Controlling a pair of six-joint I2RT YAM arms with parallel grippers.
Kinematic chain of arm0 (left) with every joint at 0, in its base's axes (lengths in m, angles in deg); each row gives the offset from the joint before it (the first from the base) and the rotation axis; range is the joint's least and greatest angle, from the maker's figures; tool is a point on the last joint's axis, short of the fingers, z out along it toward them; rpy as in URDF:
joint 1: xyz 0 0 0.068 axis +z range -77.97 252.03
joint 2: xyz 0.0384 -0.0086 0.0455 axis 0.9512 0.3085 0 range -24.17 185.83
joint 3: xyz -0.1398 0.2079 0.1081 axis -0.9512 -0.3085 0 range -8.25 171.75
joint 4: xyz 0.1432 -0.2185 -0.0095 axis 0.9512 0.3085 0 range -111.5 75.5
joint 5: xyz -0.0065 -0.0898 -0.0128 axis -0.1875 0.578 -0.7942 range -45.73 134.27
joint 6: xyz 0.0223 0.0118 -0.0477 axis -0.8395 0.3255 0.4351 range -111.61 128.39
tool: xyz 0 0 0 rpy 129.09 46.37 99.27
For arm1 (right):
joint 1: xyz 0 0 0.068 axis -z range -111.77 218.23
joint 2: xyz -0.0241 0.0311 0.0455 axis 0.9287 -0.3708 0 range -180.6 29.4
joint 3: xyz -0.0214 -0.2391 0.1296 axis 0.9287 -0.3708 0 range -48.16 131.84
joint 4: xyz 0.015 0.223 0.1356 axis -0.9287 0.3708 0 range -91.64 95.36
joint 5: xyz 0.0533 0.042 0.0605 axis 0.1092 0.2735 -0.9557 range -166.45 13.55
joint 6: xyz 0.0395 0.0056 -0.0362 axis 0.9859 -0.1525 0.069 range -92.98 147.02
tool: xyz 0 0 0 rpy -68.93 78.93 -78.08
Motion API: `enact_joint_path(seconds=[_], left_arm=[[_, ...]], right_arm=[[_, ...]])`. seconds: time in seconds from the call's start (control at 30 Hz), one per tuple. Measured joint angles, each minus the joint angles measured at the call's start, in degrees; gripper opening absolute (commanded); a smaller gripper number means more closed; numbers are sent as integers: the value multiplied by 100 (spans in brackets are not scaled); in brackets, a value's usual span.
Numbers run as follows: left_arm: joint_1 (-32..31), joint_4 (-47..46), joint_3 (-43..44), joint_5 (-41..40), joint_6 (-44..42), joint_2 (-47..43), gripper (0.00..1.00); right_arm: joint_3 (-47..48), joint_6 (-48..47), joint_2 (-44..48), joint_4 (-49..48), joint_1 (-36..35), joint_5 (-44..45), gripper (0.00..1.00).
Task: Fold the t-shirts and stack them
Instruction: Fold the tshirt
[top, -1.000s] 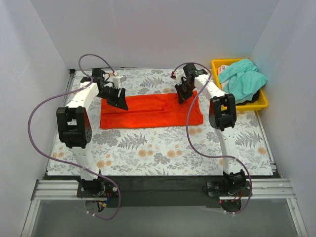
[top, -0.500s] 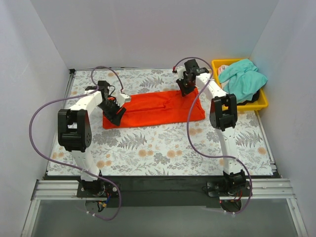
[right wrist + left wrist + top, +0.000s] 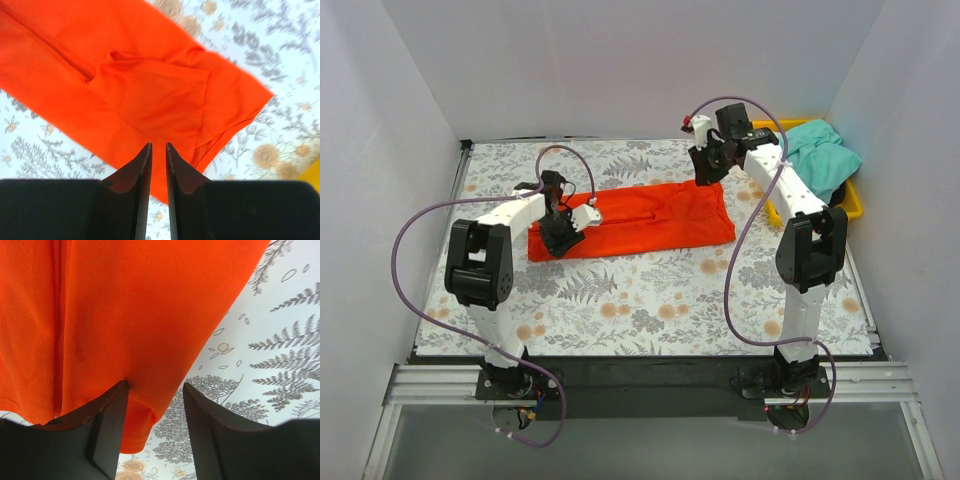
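Both arms have shifted: the left gripper [image 3: 155,390] now sits at the left end of the one orange-red t-shirt [image 3: 650,218], jaws spread wide over its corner, gripping nothing. The right gripper [image 3: 158,146] has risen above the shirt's right end, jaws almost together, empty. That shirt lies folded in a strip mid-frame on the floral table [image 3: 650,300]. One teal-green t-shirt [image 3: 820,158] is heaped in the single yellow bin [image 3: 848,210], upper right.

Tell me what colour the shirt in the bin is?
Teal-green. The shirt in the bin shows best from the top view.
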Motion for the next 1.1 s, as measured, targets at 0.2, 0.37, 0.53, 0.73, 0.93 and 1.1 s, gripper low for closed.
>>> enact_joint_path(seconds=[0.2, 0.37, 0.53, 0.73, 0.93, 1.1], left_arm=[[-79, 11, -107, -354, -306, 179, 12], [-437, 155, -490, -483, -420, -79, 0], [-1578, 826, -975, -118, -184, -527, 17], [-2658, 1596, -85, 682, 516, -654, 37], [-1910, 1582, 2210, 1285, 1368, -87, 38], [-1095, 1215, 3521, 1504, 2280, 896, 37]], right_arm=[[-796, 20, 140, 341, 68, -201, 22], [-1163, 9, 269, 608, 455, -337, 21], [-1464, -33, 649, 726, 931, -334, 21], [-1921, -81, 1064, 859, 999, -297, 20], [-2275, -35, 1086, 935, 828, -284, 11], [-2221, 133, 754, 946, 479, 44, 5]])
